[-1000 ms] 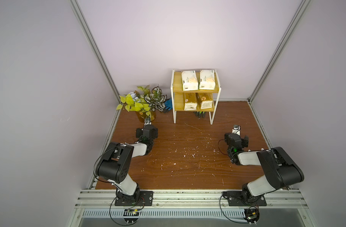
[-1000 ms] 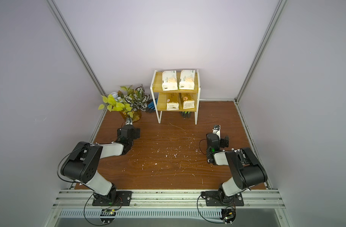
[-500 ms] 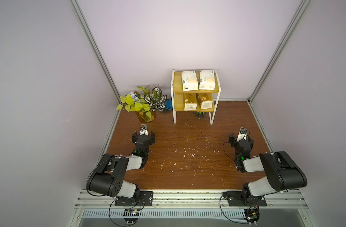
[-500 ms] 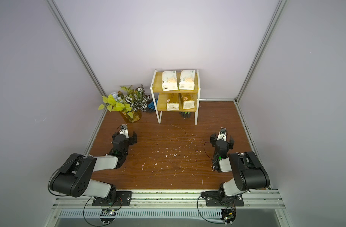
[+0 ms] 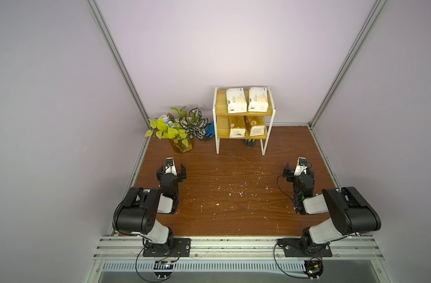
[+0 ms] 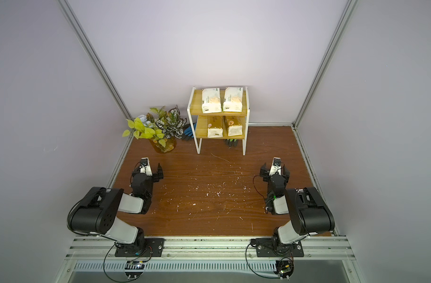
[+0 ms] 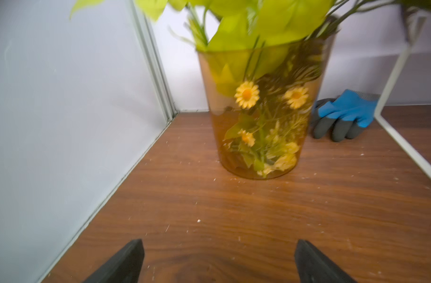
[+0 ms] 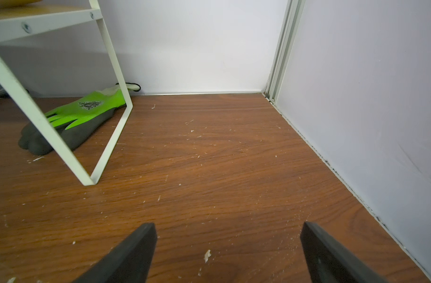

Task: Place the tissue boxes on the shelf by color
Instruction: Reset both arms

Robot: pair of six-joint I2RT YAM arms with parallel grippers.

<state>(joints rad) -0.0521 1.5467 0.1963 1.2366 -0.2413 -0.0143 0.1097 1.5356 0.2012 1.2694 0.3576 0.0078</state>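
Observation:
The shelf (image 5: pixel 217 144) (image 6: pixel 198 144) stands against the back wall in both top views. Two white tissue boxes (image 5: pixel 236 100) (image 5: pixel 258 99) lie side by side on its top board. Two gold tissue boxes (image 5: pixel 237 126) (image 5: pixel 254 125) lie side by side on the lower board. My left gripper (image 5: pixel 171 170) (image 7: pixel 216 245) hangs open and empty, low over the wooden table, well in front of the shelf and to its left. My right gripper (image 5: pixel 299 169) (image 8: pixel 228 230) is open and empty, in front of the shelf and to its right. A white shelf leg (image 8: pixel 62 147) shows in the right wrist view.
An amber vase of plants (image 5: pixel 182 145) (image 7: pixel 258 110) stands left of the shelf, straight ahead of my left gripper. A blue glove (image 5: pixel 209 129) (image 7: pixel 344 115) lies behind it. A green glove (image 5: pixel 249 142) (image 8: pixel 87 115) lies under the shelf. Walls close in the table on both sides.
The left arm has drawn back toward its base, and its gripper has drifted outward from the middle. Both grippers stayed open. The tissue boxes have not moved.

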